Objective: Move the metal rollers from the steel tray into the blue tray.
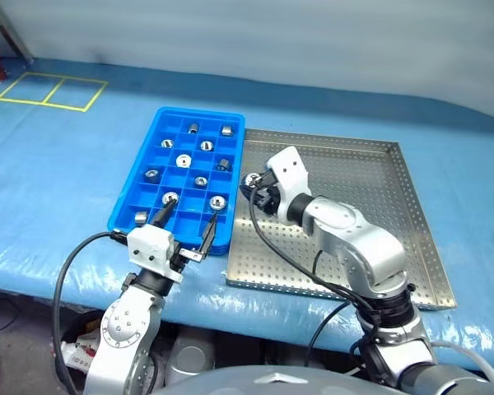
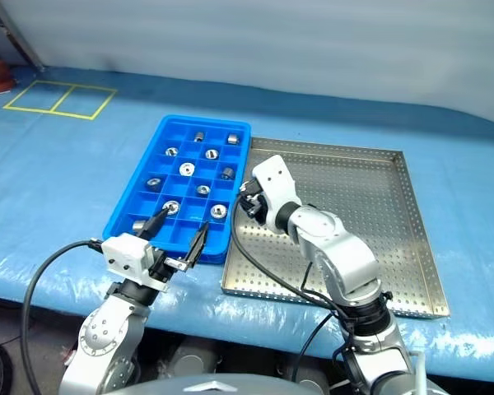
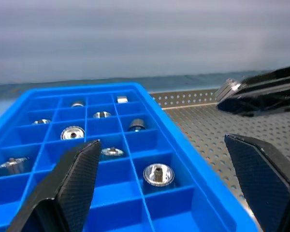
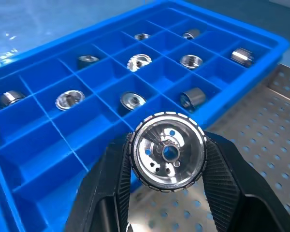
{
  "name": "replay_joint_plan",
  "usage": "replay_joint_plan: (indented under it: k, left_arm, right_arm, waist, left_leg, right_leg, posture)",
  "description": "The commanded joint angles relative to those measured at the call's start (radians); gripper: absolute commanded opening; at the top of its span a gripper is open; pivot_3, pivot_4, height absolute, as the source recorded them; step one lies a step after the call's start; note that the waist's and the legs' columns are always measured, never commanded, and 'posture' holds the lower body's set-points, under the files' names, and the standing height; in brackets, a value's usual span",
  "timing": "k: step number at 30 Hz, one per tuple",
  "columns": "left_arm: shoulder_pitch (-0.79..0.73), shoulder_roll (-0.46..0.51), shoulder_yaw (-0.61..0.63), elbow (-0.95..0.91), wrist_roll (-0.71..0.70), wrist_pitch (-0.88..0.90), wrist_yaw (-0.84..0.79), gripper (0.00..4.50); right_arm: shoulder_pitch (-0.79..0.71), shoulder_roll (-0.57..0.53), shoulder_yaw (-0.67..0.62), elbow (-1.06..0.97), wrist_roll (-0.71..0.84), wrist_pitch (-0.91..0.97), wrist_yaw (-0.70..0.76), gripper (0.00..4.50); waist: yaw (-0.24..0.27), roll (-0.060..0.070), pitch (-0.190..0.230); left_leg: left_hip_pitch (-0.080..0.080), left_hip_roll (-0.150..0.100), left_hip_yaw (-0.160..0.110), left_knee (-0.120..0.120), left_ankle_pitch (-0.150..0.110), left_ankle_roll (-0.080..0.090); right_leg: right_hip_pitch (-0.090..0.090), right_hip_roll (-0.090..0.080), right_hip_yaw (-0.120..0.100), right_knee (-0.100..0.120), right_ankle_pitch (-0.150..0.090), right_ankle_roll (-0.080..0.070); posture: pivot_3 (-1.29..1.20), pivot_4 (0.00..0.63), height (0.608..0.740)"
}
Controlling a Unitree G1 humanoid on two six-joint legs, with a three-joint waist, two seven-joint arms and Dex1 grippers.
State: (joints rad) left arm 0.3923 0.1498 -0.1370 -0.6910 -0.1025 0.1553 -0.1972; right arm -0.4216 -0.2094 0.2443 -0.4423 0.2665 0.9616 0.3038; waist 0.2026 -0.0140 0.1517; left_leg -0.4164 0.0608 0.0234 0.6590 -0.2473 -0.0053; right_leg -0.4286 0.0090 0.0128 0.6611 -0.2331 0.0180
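Blue sheeting covers your bench [image 1: 58,173], with the steel tray [image 1: 370,206] just beside the blue tray [image 1: 123,216] along its right rim. Your right gripper [image 4: 168,153] reaches over the steel tray's left edge, fingers clamped on one metal roller [image 4: 167,155], held above that tray near the blue tray's rim. Your left gripper [image 1: 186,220] hovers at the blue tray's near edge, fingers spread wide and holding nothing. You have eleven metal rollers [image 1: 182,160] sitting in separate compartments of the blue tray.
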Motion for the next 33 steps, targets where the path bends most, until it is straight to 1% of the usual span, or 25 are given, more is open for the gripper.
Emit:
replay_joint_plan:
  k: [1, 6, 12, 18, 21, 24, 27, 33]
  left_arm:
    - [0.037, -0.010, -0.010, -0.079, 0.031, 0.028, 0.043, 4.50]
    - [0.093, -0.026, 0.003, -0.112, 0.026, 0.025, 0.075, 4.50]
    - [0.114, -0.025, 0.015, -0.136, 0.025, 0.045, 0.092, 4.50]
    - [0.094, -0.023, -0.018, -0.161, 0.027, 0.091, 0.094, 4.50]
    - [0.063, -0.019, -0.022, -0.163, 0.022, 0.113, 0.089, 4.50]
    - [0.047, -0.010, -0.021, -0.162, 0.010, 0.126, 0.075, 4.50]
    - [0.023, -0.003, -0.027, -0.155, 0.002, 0.139, 0.065, 4.50]
    - [-0.017, 0.010, -0.031, -0.138, -0.014, 0.162, 0.043, 4.50]
  right_arm:
    - [-0.022, 0.017, 0.040, 0.036, 0.002, -0.106, 0.054, 1.71]
    - [-0.011, 0.039, 0.092, 0.125, 0.001, -0.190, 0.127, 1.71]
    - [-0.004, 0.046, 0.123, 0.196, -0.002, -0.220, 0.183, 1.71]
    - [0.013, 0.031, 0.104, 0.183, 0.000, -0.205, 0.192, 1.71]
    - [0.021, 0.009, 0.070, 0.144, 0.010, -0.188, 0.188, 1.71]
    - [0.029, -0.006, 0.045, 0.114, 0.016, -0.169, 0.176, 1.71]
    - [0.055, -0.040, 0.021, 0.081, 0.017, -0.151, 0.176, 1.71]
    - [0.104, -0.077, 0.002, 0.053, 0.015, -0.128, 0.161, 1.71]
  waist:
    - [0.026, 0.000, 0.000]
    - [0.105, 0.000, 0.000]
    - [0.212, 0.000, 0.000]
    - [0.311, -0.001, -0.001]
    - [0.349, -0.003, -0.002]
    - [0.374, -0.003, -0.002]
    - [0.387, -0.003, -0.002]
    - [0.385, -0.003, -0.002]
  left_leg:
    - [0.000, 0.000, 0.000, 0.000, 0.000, 0.000]
    - [0.000, 0.001, 0.000, 0.001, 0.000, 0.000]
    - [-0.001, 0.000, 0.001, 0.002, 0.000, -0.001]
    - [-0.006, 0.001, 0.002, 0.002, -0.001, -0.002]
    - [-0.013, 0.001, 0.003, 0.003, -0.001, -0.002]
    - [-0.014, 0.001, 0.002, 0.004, -0.001, -0.002]
    - [-0.015, 0.001, 0.002, 0.004, -0.001, -0.003]
    - [-0.014, 0.001, 0.002, 0.006, -0.001, -0.003]
  right_leg:
    - [0.000, 0.000, 0.000, 0.000, 0.000, 0.000]
    - [-0.001, 0.000, -0.001, 0.000, 0.000, 0.000]
    - [-0.002, 0.000, -0.001, 0.000, -0.001, -0.002]
    - [-0.007, 0.000, -0.002, 0.000, -0.001, 0.000]
    - [-0.015, 0.000, -0.002, 0.002, 0.000, 0.000]
    - [-0.016, 0.000, -0.003, 0.002, 0.000, 0.000]
    - [-0.016, 0.000, -0.003, 0.002, 0.000, 0.000]
    - [-0.015, 0.000, -0.004, 0.003, 0.000, 0.001]
  posture:
    - [0.59, 0.150, 0.740]
    - [0.61, 0.150, 0.740]
    - [0.63, 0.150, 0.740]
    - [0.63, 0.150, 0.740]
    - [0.59, 0.150, 0.740]
    - [0.56, 0.150, 0.740]
    - [0.54, 0.150, 0.740]
    - [0.51, 0.150, 0.740]
